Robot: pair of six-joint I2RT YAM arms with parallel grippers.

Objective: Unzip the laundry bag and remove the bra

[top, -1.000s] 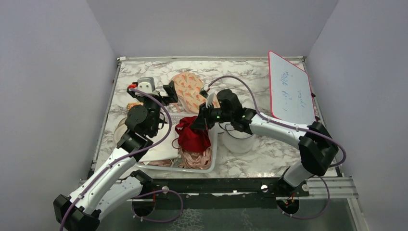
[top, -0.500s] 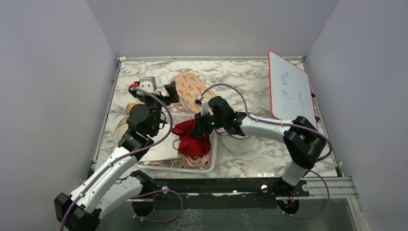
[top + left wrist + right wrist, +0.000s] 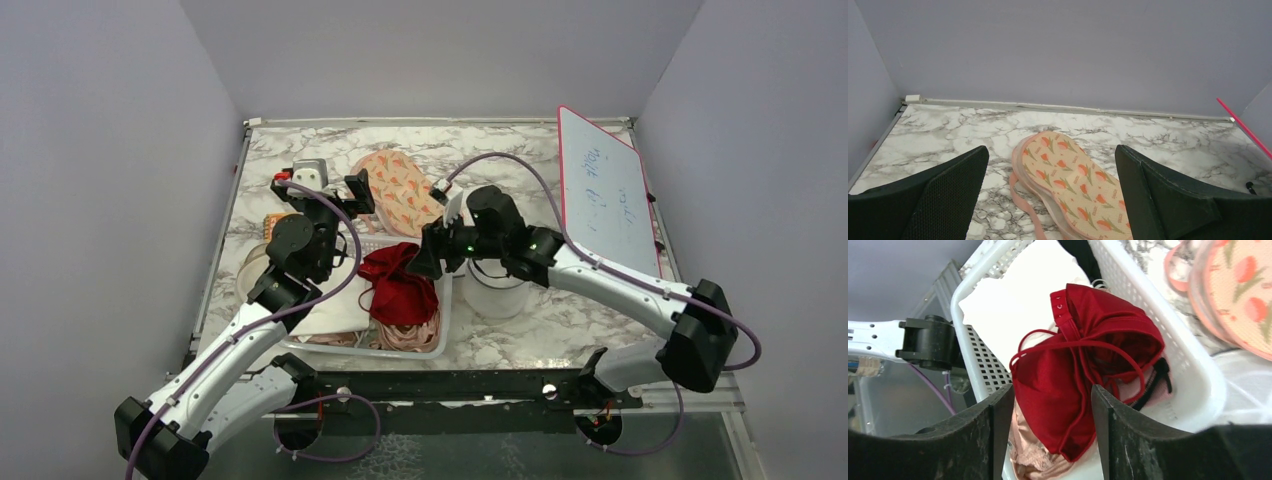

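Note:
The dark red bra (image 3: 398, 285) lies crumpled in the white slatted basket (image 3: 444, 310), on top of other garments. In the right wrist view the bra (image 3: 1083, 375) shows below and between my spread fingers. My right gripper (image 3: 425, 262) (image 3: 1050, 432) hangs open just above the basket's right rim, holding nothing. The laundry bag (image 3: 497, 293), a white mesh cylinder, stands right of the basket, partly under my right arm. My left gripper (image 3: 318, 188) (image 3: 1050, 157) is wide open and empty behind the basket, facing a tulip-print slipper (image 3: 1073, 182).
The basket (image 3: 1198, 370) also holds a white cloth (image 3: 1013, 305), a peach lace garment (image 3: 1033, 455) and a pink garment with black straps (image 3: 1158, 382). The slipper (image 3: 400, 190) lies behind the basket. A red-rimmed whiteboard (image 3: 605, 185) leans at the right wall.
My right gripper has opened and let go of the bra, which now rests in the basket. The right arm has drawn back slightly to the right. The left arm has barely moved.

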